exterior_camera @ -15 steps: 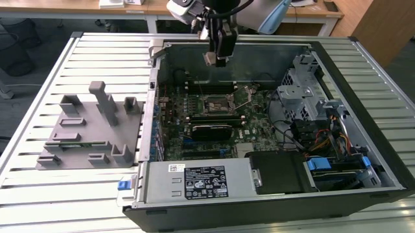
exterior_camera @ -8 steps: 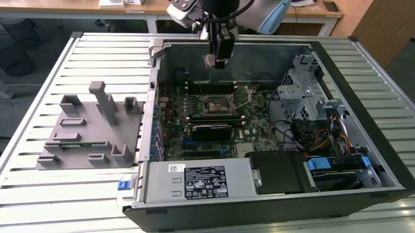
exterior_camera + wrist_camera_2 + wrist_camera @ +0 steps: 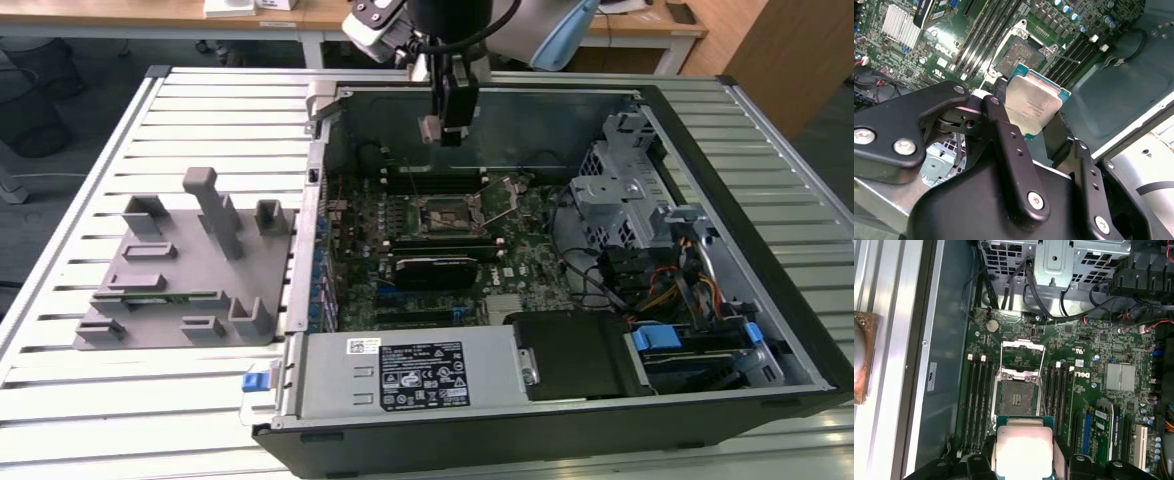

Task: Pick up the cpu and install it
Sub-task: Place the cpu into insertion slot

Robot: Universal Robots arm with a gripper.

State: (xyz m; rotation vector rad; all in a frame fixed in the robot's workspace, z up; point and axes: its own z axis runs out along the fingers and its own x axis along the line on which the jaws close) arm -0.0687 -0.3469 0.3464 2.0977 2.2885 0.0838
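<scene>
My gripper (image 3: 1031,120) is shut on the cpu (image 3: 1033,104), a flat square chip with a silvery top and a thin green rim. In the first wrist view the cpu (image 3: 1021,447) hangs between the black fingers, above and a little to one side of the open motherboard socket (image 3: 1016,397), whose metal frame (image 3: 1023,352) is flipped up. In the exterior view my gripper (image 3: 445,128) hovers over the back part of the open computer case, above the socket (image 3: 445,213). The socket (image 3: 1019,54) lies just beyond the chip in the second wrist view.
The case walls (image 3: 320,200) surround the motherboard. A drive cage (image 3: 627,190) and cables stand at the exterior view's right, a silver-grey power supply (image 3: 581,355) in front. A grey plastic fixture (image 3: 180,270) rests on the slatted table at the exterior view's left.
</scene>
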